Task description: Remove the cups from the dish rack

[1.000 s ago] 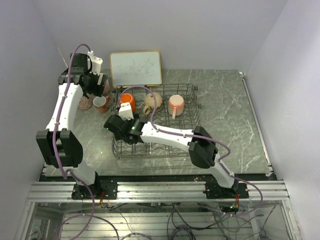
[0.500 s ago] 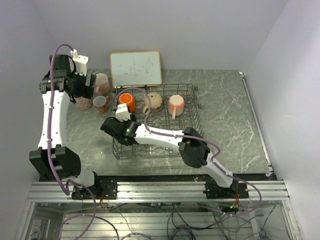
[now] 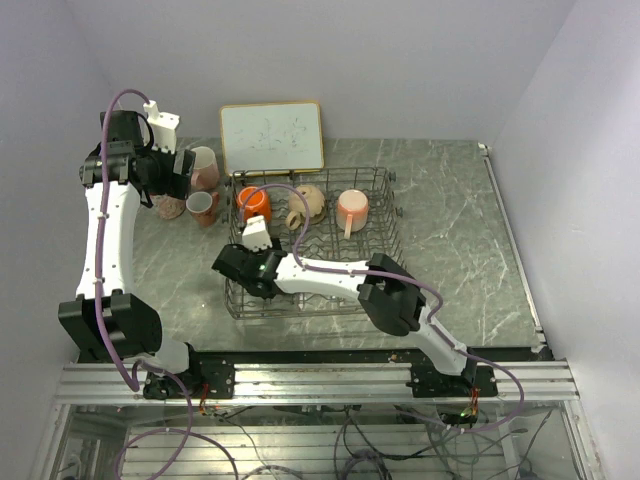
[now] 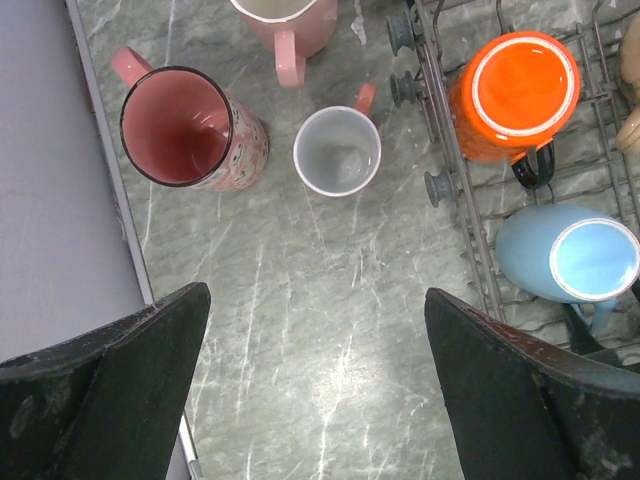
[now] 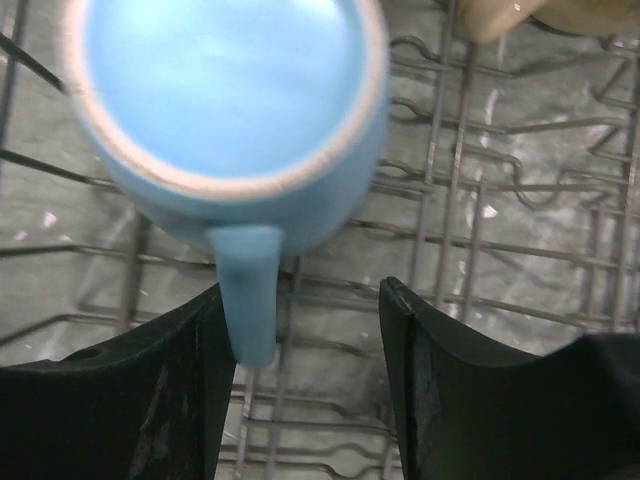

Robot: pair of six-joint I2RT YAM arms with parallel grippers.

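The dark wire dish rack (image 3: 385, 235) holds an orange cup (image 3: 253, 203), a tan cup (image 3: 307, 203) and a salmon cup (image 3: 351, 208). A light blue cup (image 5: 225, 110) lies in the rack's left side (image 4: 570, 260). My right gripper (image 5: 300, 290) is open low in the rack (image 3: 245, 262), with the blue cup's handle (image 5: 250, 300) between its fingers, against the left one. My left gripper (image 4: 315, 300) is open and empty above the table (image 3: 180, 170). Below it stand a dark pink cup (image 4: 190, 130), a smaller cup (image 4: 337, 150) and a pale pink cup (image 4: 285, 25).
A wood-framed whiteboard (image 3: 272, 137) leans against the back wall behind the rack. The left wall runs close to the three cups on the table. The rack's left wire wall (image 4: 450, 150) stands just right of the smaller cup.
My left gripper drew back up and left. My right gripper shifted slightly within the rack's left side.
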